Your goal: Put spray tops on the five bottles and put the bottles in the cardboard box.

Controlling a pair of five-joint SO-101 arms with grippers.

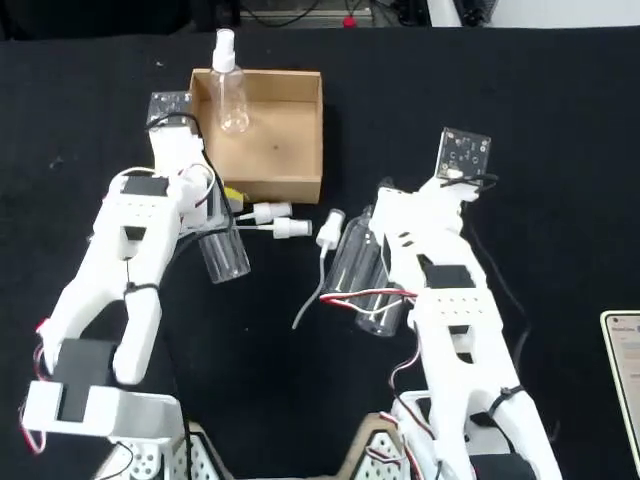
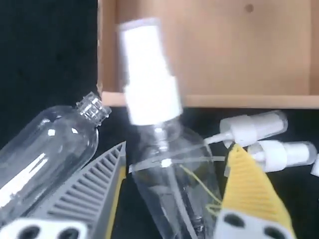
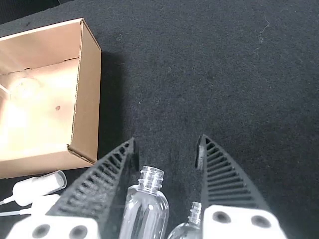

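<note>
**Spray-bottle lot, partway done: two of five capped, one boxed.**

Brown open cardboard box [image 1: 300, 186] holds one clear plastic bottle with white spray top [image 1: 230, 95]. Left gripper [image 2: 177, 147] is clamped on a second capped clear bottle [image 2: 169, 184] just outside the box, with an uncapped clear bottle [image 2: 50, 144] beside it. Right gripper [image 3: 167, 141], jaws spread and empty, straddles another uncapped bottle [image 3: 147, 204], with a further bottle neck [image 3: 192, 218] alongside. Three loose white spray tops [image 1: 272, 211] lie on the black cloth [image 1: 500, 80]. Judged remaining: three cappings, four placements. No labels on bottles or box; the white card [image 1: 622, 350] carries print too small to read.
</note>
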